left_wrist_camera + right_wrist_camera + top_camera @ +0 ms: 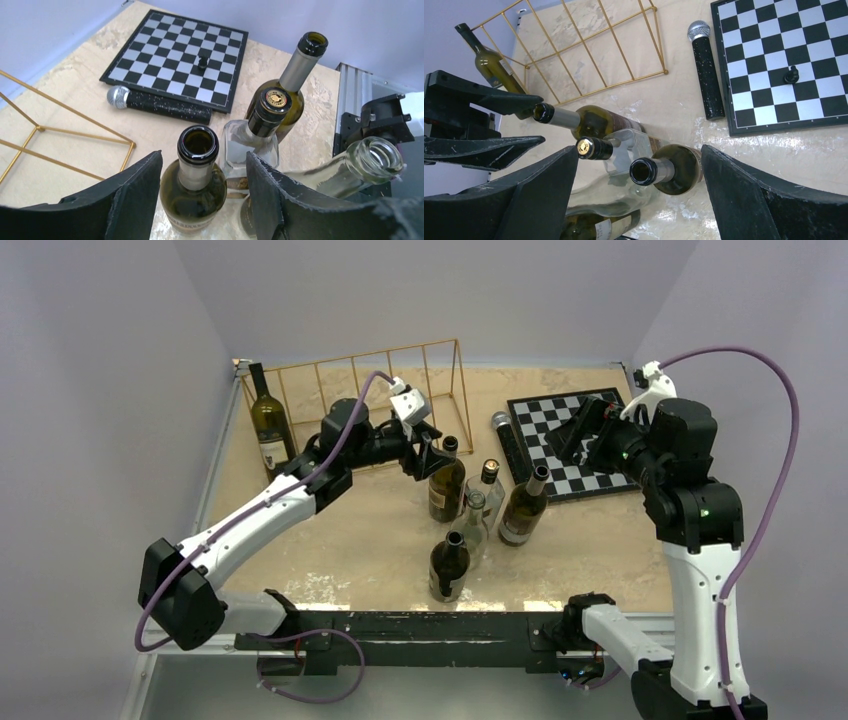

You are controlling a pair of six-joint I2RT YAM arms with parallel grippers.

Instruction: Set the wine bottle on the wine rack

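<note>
Left gripper point(203, 162), jaws wide, straddles the neck of an upright wine bottle point(194, 195) mid-table, apparently about to grasp; next it must close and carry it to the wine rack point(352, 356) along the far edge; right gripper point(639, 150) hangs wide open.

Pale lilac walls point(100, 390) on 3 sides; beige, prob. marble-look tabletop point(370, 530).

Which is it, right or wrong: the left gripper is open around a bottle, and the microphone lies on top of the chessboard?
Wrong in one respect. The microphone lies on the table, alongside the chessboard, not on top of it; the left wrist view shows this. The left gripper is indeed open around a bottle.
</note>
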